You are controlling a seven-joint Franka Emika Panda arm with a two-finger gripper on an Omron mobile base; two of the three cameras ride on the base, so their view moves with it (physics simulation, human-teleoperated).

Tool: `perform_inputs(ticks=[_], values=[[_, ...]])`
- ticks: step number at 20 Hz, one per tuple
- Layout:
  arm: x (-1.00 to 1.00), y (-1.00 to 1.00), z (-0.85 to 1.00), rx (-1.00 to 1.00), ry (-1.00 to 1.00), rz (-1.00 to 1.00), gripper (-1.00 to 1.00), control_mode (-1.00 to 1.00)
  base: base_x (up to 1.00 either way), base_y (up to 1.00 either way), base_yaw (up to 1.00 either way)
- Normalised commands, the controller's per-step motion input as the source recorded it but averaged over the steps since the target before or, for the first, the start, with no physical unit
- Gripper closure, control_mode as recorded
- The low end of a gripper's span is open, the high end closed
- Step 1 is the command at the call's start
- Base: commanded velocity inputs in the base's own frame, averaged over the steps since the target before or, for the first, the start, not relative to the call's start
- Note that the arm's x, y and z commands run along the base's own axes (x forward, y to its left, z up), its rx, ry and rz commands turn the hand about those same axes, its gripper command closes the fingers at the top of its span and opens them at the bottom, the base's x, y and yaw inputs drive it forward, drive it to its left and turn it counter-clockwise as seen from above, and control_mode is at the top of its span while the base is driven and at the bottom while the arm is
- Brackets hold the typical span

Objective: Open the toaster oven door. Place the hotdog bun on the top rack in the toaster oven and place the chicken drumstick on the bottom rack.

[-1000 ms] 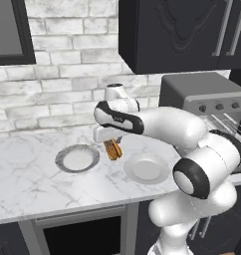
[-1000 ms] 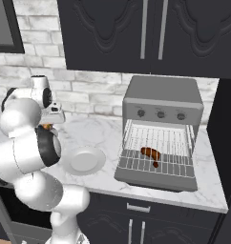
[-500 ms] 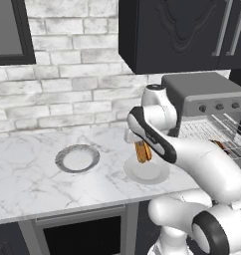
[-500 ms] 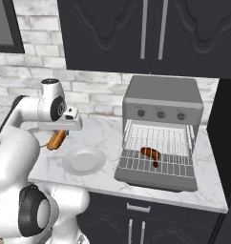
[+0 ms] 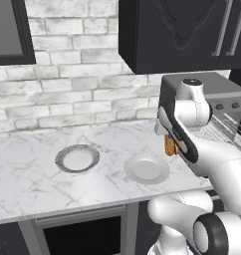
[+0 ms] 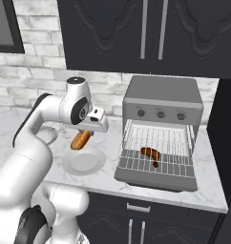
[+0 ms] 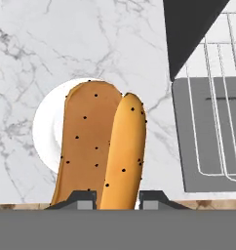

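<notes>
Gripper (image 7: 117,197) of mine is clamping the hotdog bun (image 7: 103,146), hanging over the white plate (image 6: 84,162) on the marble counter (image 5: 33,174). Beyond, the toaster oven (image 6: 162,102) is standing with its door (image 6: 151,175) lowered, the chicken drumstick (image 6: 151,153) lying on the pulled-out rack (image 6: 158,157).

Glossy marble counter (image 5: 33,169), wire metal rack (image 6: 158,159)

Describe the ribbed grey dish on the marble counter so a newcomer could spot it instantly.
Start at the boxy dark grey toaster oven at the counter's right end and move left along the white marble counter. You pass a plain smooth white plate, then reach the ribbed grey dish. Its dark fluted rim sets it apart from the smooth white plate.
</notes>
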Motion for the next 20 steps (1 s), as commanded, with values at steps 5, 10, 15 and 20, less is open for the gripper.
perform_inputs(ticks=[5, 10, 15, 20], values=[[0.0, -0.97, 0.2, 0.0, 0.0, -0.18, 1.0, -1.0, 0.0, 0.0, 0.0], [0.15, -0.98, 0.0, 0.0, 0.0, -0.24, 1.0, -1.0, 0.0, 0.0, 0.0], [0.38, -0.8, 0.0, 0.0, 0.03, -0.27, 1.0, -1.0, 0.0, 0.0, 0.0], [0.32, -0.71, -0.04, 0.0, 0.02, -0.26, 1.0, -1.0, 0.0, 0.0, 0.0]])
